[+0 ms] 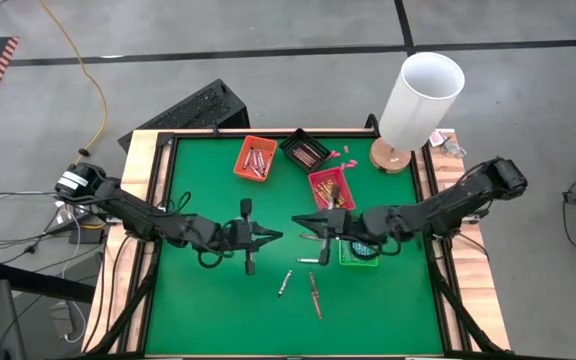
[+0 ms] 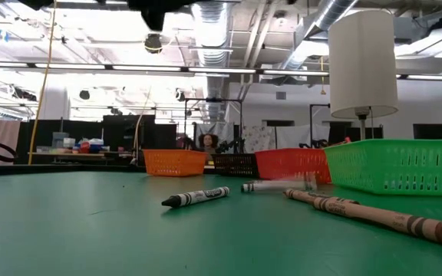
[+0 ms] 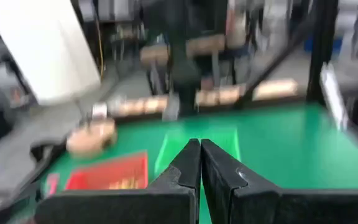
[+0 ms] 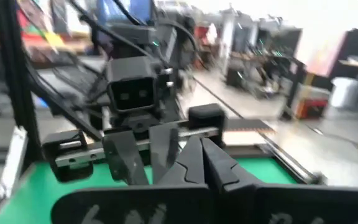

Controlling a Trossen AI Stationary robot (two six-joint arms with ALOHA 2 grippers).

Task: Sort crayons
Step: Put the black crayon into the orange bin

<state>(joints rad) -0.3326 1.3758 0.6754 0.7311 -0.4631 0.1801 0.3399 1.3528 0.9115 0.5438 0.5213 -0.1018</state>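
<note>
Loose crayons lie flat on the green table: a grey one, a pale one and a brown one. From above they show near the middle. More crayons lie in the orange tray, the dark tray and the red tray. My left gripper and my right gripper hover over the table's middle. They point level at each other, tips close, both shut on nothing.
A green tray sits under my right arm's wrist. A lamp with a white shade stands on a wooden base at the far right corner. Tiny pink bits lie by the dark tray. A black rim borders the green table top.
</note>
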